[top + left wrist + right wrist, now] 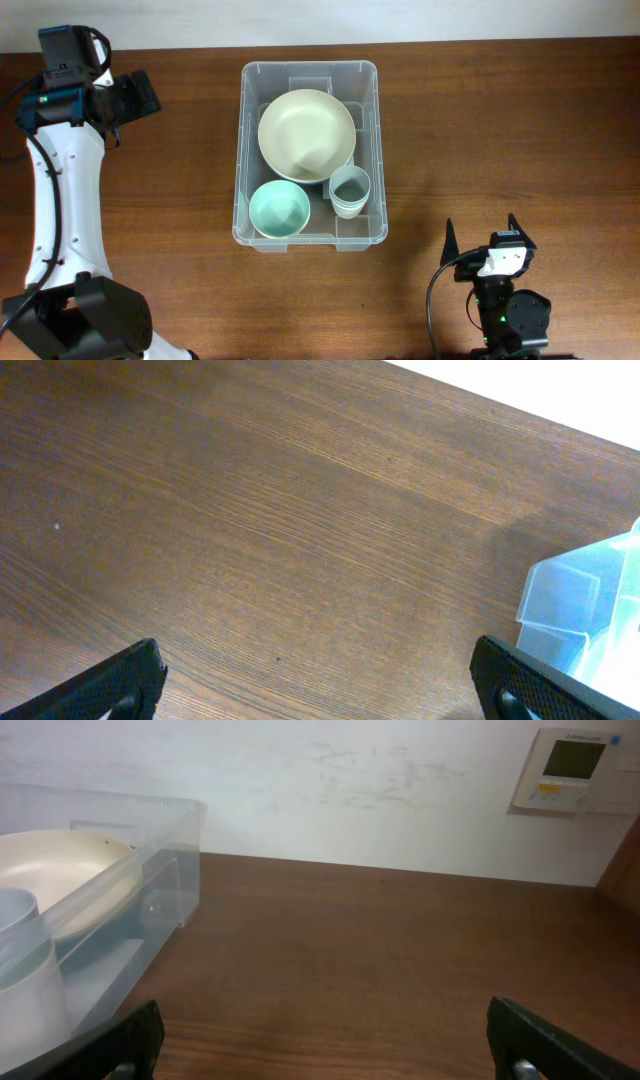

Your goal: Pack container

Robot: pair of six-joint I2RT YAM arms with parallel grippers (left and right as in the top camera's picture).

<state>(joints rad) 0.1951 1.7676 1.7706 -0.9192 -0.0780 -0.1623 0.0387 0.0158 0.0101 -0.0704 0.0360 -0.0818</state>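
The clear plastic container (372,150) stands mid-table. Inside it lie a large cream bowl (305,135), a small mint-green bowl (279,209) and a pale cup (350,190). My left gripper (140,95) is at the far left, well apart from the container, open and empty above bare wood (320,680). A corner of the container (590,610) shows at the right edge of the left wrist view. My right gripper (482,238) rests near the front right edge, open and empty (325,1040). The right wrist view shows the container (165,880) with the cream bowl (50,870) and cup (25,975).
The brown wooden table (500,120) runs around the container. A white wall (350,790) with a thermostat panel (572,768) stands behind the table's far edge.
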